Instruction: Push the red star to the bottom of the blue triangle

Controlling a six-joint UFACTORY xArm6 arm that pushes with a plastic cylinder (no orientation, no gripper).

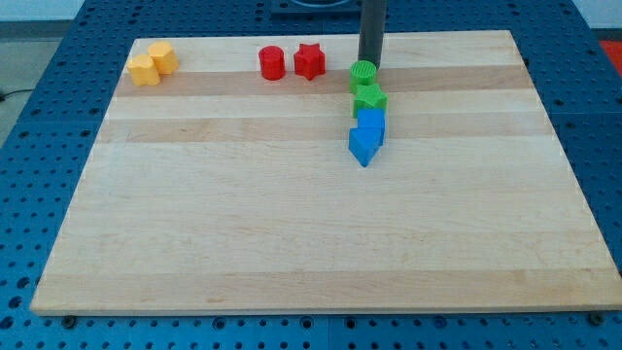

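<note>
The red star (309, 60) lies near the view's top, just right of a red cylinder (272, 63). The blue triangle (362, 146) lies right of centre, at the lower end of a short column of blocks. Above it and touching it is a blue cube-like block (372, 123), then a green star-like block (368, 97), then a green cylinder (362, 71). My tip (370, 64) stands at the view's top, just above and right of the green cylinder, to the right of the red star with a gap between.
Two yellow blocks (153, 64) sit together at the top left of the wooden board (292, 243). A blue perforated table (39, 146) surrounds the board on all sides.
</note>
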